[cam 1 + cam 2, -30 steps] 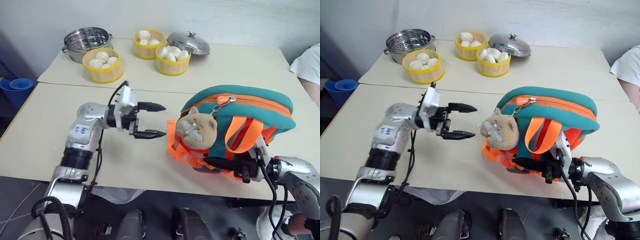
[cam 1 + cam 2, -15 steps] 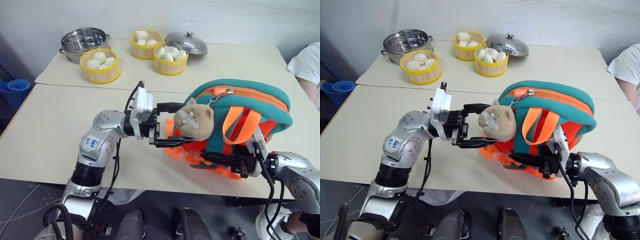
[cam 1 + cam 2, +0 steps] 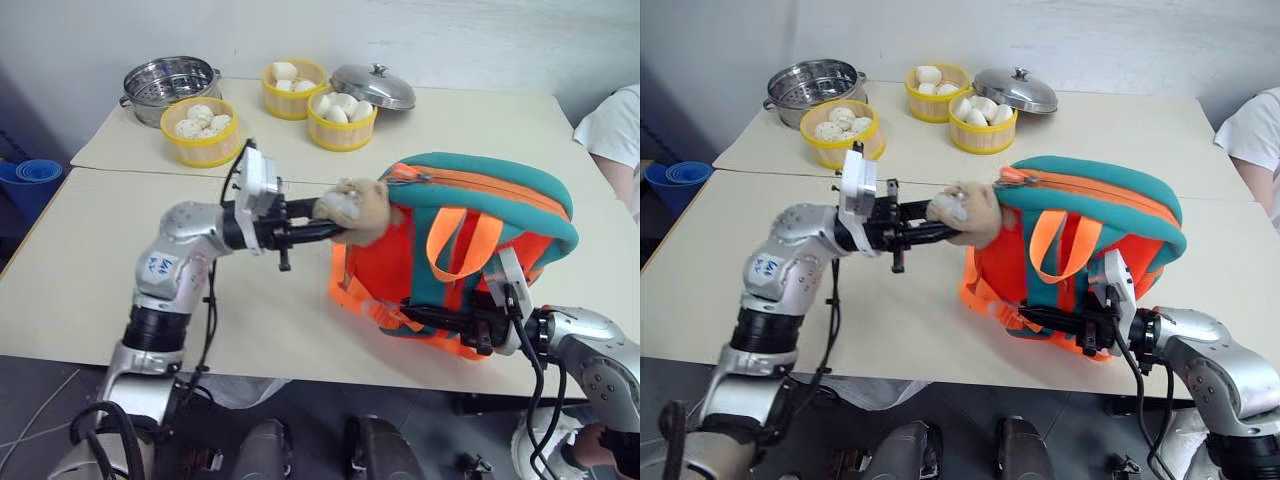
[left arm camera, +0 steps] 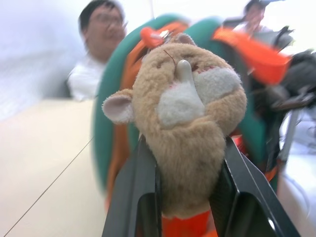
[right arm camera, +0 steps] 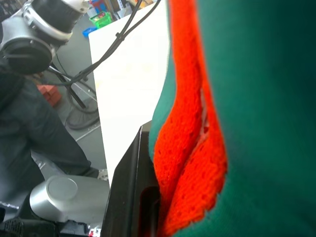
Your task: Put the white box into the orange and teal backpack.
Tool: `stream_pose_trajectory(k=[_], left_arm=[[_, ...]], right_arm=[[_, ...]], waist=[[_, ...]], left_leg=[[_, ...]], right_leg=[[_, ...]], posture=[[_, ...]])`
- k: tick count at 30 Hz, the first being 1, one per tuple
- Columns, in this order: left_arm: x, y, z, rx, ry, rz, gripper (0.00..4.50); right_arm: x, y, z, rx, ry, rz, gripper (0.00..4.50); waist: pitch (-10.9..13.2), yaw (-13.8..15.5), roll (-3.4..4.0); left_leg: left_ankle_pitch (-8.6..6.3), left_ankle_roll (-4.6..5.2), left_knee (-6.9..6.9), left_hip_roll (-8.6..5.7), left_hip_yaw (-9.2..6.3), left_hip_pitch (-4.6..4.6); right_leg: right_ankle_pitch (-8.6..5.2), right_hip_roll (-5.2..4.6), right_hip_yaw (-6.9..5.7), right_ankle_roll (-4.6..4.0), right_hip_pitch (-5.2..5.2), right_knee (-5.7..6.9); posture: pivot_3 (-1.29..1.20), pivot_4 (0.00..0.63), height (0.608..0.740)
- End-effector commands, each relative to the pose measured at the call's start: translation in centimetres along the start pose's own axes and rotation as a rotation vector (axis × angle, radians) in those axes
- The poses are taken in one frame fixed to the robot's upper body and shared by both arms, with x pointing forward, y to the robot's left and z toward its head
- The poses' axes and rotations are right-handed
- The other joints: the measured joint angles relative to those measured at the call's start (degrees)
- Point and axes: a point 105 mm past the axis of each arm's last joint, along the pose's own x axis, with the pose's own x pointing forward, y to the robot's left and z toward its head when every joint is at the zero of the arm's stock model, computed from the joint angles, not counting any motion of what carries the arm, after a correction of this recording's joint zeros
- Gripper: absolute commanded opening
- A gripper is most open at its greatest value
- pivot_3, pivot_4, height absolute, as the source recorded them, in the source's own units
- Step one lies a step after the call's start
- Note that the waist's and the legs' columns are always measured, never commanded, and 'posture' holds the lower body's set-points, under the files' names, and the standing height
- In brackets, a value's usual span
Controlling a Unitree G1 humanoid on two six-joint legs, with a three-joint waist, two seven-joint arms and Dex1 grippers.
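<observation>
The orange and teal backpack (image 3: 470, 230) stands on the near table, right of centre, with its zipper along the top. Its beige plush animal head (image 3: 352, 207) points left and is pulled away from the orange front. My left gripper (image 3: 326, 228) is level and shut on that head; in the left wrist view both black fingers (image 4: 142, 197) squeeze the plush head (image 4: 187, 118) from either side. My right gripper (image 3: 420, 318) lies low at the backpack's near bottom edge, shut on its orange strap fabric (image 5: 190, 163). The white box is out of view.
On the far table stand three yellow steamer baskets of white buns (image 3: 203, 130), a steel pot (image 3: 170, 80) and a steel lid (image 3: 372, 86). A person in white (image 3: 610, 130) sits at the right edge. Blue stacked tubs (image 3: 30, 175) are on the floor at left.
My left gripper went from open and apart from the backpack to shut on the plush head, then drew it up and to the left. The right gripper kept its hold.
</observation>
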Motion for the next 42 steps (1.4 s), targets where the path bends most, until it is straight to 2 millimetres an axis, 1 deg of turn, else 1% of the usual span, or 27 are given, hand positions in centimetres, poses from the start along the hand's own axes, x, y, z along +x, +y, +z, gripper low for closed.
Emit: stream_pose_trajectory(k=[1,2,4,6,8,10,12,14,17,18,19,20,21,22,23,24,25,27,28,29,30,33,34,36,37,39,42], left_arm=[[-2.4,3.6,-2.0,0.065,0.154,0.167,1.00],[-2.5,4.1,-2.7,0.072,0.191,0.188,1.00],[-2.0,4.1,-4.4,0.062,0.235,0.179,1.00],[-0.9,2.9,-6.5,0.054,0.278,0.120,1.00],[0.2,0.8,-8.6,0.034,0.318,0.020,1.00],[1.1,-0.9,-10.1,-0.011,0.314,-0.038,1.00],[1.7,-1.8,-10.5,-0.043,0.284,-0.056,1.00],[2.1,-3.2,-10.9,-0.051,0.272,-0.099,1.00],[2.1,-4.7,-10.9,-0.053,0.261,-0.152,1.00],[1.4,-5.2,-10.2,-0.076,0.226,-0.167,1.00],[0.5,-5.1,-9.5,-0.092,0.188,-0.146,1.26],[-0.9,-4.7,-9.0,-0.124,0.175,-0.103,1.54],[-2.4,-4.6,-8.7,-0.139,0.186,-0.088,1.73],[-3.5,-4.5,-8.7,-0.140,0.211,-0.071,2.13],[-4.7,-4.6,-8.8,-0.148,0.250,-0.063,2.42],[-5.9,-4.9,-8.9,-0.154,0.286,-0.061,2.75],[-6.8,-5.1,-8.9,-0.162,0.311,-0.058,3.07],[-8.8,-5.8,-8.4,-0.159,0.343,-0.039,3.68],[-9.7,-6.1,-8.3,-0.140,0.358,-0.022,3.98],[-10.4,-6.2,-8.1,-0.121,0.361,0.003,4.18],[-11.1,-6.3,-7.9,-0.112,0.356,0.028,4.50],[-13.2,-7.5,-7.9,-0.121,0.378,0.068,4.50],[-14.2,-8.0,-8.2,-0.134,0.401,0.090,4.50],[-15.3,-8.7,-8.7,-0.144,0.427,0.129,4.50],[-15.6,-8.9,-8.9,-0.139,0.438,0.146,4.50],[-15.8,-9.2,-9.0,-0.128,0.444,0.164,4.50],[-15.8,-9.2,-8.9,-0.103,0.452,0.167,4.50]], right_arm=[[-0.8,0.3,0.9,-0.019,-0.046,-0.029,0.14],[-0.9,0.2,0.9,-0.017,-0.047,-0.037,0.14],[-1.3,0.2,0.8,-0.014,-0.041,-0.045,0.14],[-1.5,0.1,0.6,-0.011,-0.040,-0.052,0.14],[-1.7,-0.1,0.4,-0.007,-0.040,-0.060,0.14],[-1.9,-0.2,0.1,0.000,-0.042,-0.071,0.14],[-2.1,-0.3,-0.2,0.006,-0.044,-0.081,0.14],[-2.3,-0.4,-0.7,0.016,-0.044,-0.090,0.14],[-2.4,-0.4,-1.2,0.019,-0.052,-0.101,0.14],[-2.5,-0.8,-1.2,0.000,-0.054,-0.131,0.14],[-2.8,-1.5,-1.3,-0.036,-0.049,-0.188,0.14],[-3.1,-1.9,-1.4,-0.033,-0.046,-0.224,0.14],[-3.3,-2.2,-1.0,-0.088,-0.063,-0.246,0.14],[-3.4,-2.3,-0.7,-0.106,-0.076,-0.261,0.49],[-3.6,-2.2,-0.5,-0.146,-0.071,-0.262,0.86],[-4.1,-2.1,-0.4,-0.188,-0.046,-0.260,1.10],[-4.6,-1.9,-0.5,-0.212,-0.008,-0.251,1.45],[-6.7,-1.6,-0.2,-0.286,0.059,-0.267,2.10],[-8.3,-1.6,0.2,-0.320,0.077,-0.302,2.39],[-9.4,-1.7,0.5,-0.342,0.086,-0.325,2.65],[-10.5,-1.7,0.5,-0.352,0.108,-0.342,3.05],[-13.9,-2.0,-1.4,-0.374,0.258,-0.356,4.06],[-15.7,-2.9,-1.9,-0.389,0.287,-0.414,4.47],[-17.9,-4.2,-2.4,-0.409,0.303,-0.500,4.47],[-18.6,-4.7,-2.4,-0.431,0.306,-0.531,4.47],[-19.3,-5.3,-2.7,-0.445,0.319,-0.541,4.47],[-19.5,-6.2,-3.2,-0.462,0.323,-0.536,4.47]], waist=[[0.00,0.02,0.00],[0.00,0.03,0.00],[0.00,0.05,0.00],[0.00,0.14,-0.01],[0.00,0.15,-0.01],[0.00,0.15,-0.01],[0.00,-0.01,-0.02],[0.00,0.00,-0.02],[0.00,0.02,-0.01],[-0.01,0.04,-0.02],[-0.01,0.02,-0.02],[-0.01,-0.03,-0.01],[-0.01,-0.28,-0.01],[-0.01,-0.35,-0.01],[-0.01,-0.39,-0.01],[-0.01,-0.42,-0.01],[-0.03,-0.44,0.03],[-0.08,-0.26,0.21],[-0.08,-0.08,0.21],[-0.08,0.17,0.20],[-0.08,0.30,0.20],[-0.12,0.23,0.11],[-0.12,0.13,0.10],[-0.15,-0.27,0.10],[-0.12,-0.30,0.14],[-0.11,-0.54,0.18],[-0.11,-0.57,0.19]], left_leg=[[-0.01,0.02,0.00,-0.01,0.01,0.00],[-0.05,0.08,0.00,-0.01,0.03,-0.01],[-0.06,0.10,0.01,-0.03,0.03,-0.01],[-0.08,0.14,0.01,-0.05,0.04,-0.01],[-0.09,0.15,0.01,-0.04,0.04,-0.04],[-0.07,0.10,0.01,-0.04,0.04,-0.04],[-0.08,0.10,0.01,-0.02,0.04,-0.05],[-0.11,0.16,0.01,-0.01,0.04,-0.07],[-0.16,0.24,0.01,-0.01,0.03,-0.02],[-0.16,0.24,0.01,-0.02,0.03,-0.02],[-0.16,0.24,0.02,-0.02,0.03,-0.01],[-0.15,0.22,0.02,-0.01,0.03,-0.02],[-0.14,0.14,0.01,-0.01,0.02,0.00],[-0.08,0.02,0.01,0.03,0.03,-0.02],[-0.09,-0.02,0.01,0.05,0.02,0.00],[-0.09,-0.01,0.00,0.05,0.02,0.02],[-0.09,0.00,-0.03,0.05,0.02,0.02],[-0.12,0.03,-0.14,0.02,0.03,0.07],[-0.19,0.16,-0.18,0.00,0.04,0.07],[-0.21,0.19,-0.19,0.00,0.03,0.05],[-0.22,0.20,-0.19,-0.01,-0.01,0.06],[-0.32,0.35,-0.17,-0.05,-0.02,0.06],[-0.33,0.35,-0.20,-0.03,-0.01,0.07],[-0.32,0.33,-0.34,-0.03,0.02,0.15],[-0.31,0.31,-0.41,-0.04,0.07,0.21],[-0.27,0.27,-0.51,-0.03,0.15,0.26],[-0.15,0.11,-0.67,0.01,0.14,0.38]], right_leg=[[0.00,-0.01,0.00,0.00,-0.01,0.00],[0.00,-0.01,0.00,0.00,0.00,-0.02],[0.00,-0.04,0.00,0.01,0.01,-0.02],[0.01,-0.06,0.01,0.02,0.02,-0.04],[0.01,-0.06,0.00,0.02,0.00,-0.04],[0.01,-0.05,0.00,0.02,0.00,-0.03],[0.01,-0.04,0.01,0.02,-0.02,-0.03],[0.01,-0.04,0.02,0.02,-0.05,-0.02],[0.01,-0.05,0.02,0.02,-0.03,0.03],[0.01,-0.06,0.03,0.02,-0.02,0.03],[0.01,-0.07,0.03,0.02,-0.02,0.04],[0.01,-0.07,0.04,0.02,-0.02,0.02],[0.01,-0.09,0.05,0.02,-0.02,0.05],[0.00,-0.08,0.08,0.01,-0.06,0.04],[0.00,-0.06,0.07,-0.01,-0.05,0.05],[-0.02,-0.05,0.07,-0.03,-0.06,0.09],[-0.02,-0.05,0.06,-0.04,-0.06,0.08],[-0.03,-0.08,0.08,-0.06,-0.04,0.04],[-0.03,-0.11,0.09,-0.06,-0.04,0.01],[-0.03,-0.12,0.07,-0.06,-0.03,-0.07],[-0.03,-0.16,0.03,-0.05,0.04,-0.15],[-0.01,-0.25,0.03,-0.01,0.12,-0.27],[-0.01,-0.25,0.04,-0.02,0.12,-0.33],[-0.02,-0.25,0.04,-0.03,0.14,-0.41],[-0.02,-0.25,0.07,-0.03,0.15,-0.45],[-0.03,-0.25,0.09,-0.05,0.11,-0.47],[-0.09,-0.22,0.06,-0.17,0.10,-0.34]], posture=[[0.00,0.150,0.740],[0.00,0.150,0.740],[0.00,0.150,0.740],[0.00,0.150,0.740],[0.00,0.150,0.740],[0.00,0.150,0.740],[0.00,0.150,0.740],[0.00,0.150,0.740],[0.00,0.150,0.740],[0.00,0.150,0.740],[0.00,0.150,0.740],[0.00,0.150,0.740],[0.00,0.150,0.740],[0.00,0.150,0.740],[0.00,0.150,0.740],[0.00,0.150,0.740],[0.00,0.150,0.740],[0.00,0.150,0.740],[0.00,0.150,0.740],[0.00,0.150,0.740],[0.00,0.150,0.740],[0.00,0.150,0.740],[0.00,0.150,0.740],[0.00,0.150,0.740],[0.00,0.150,0.740],[0.00,0.150,0.740],[0.00,0.150,0.740]])
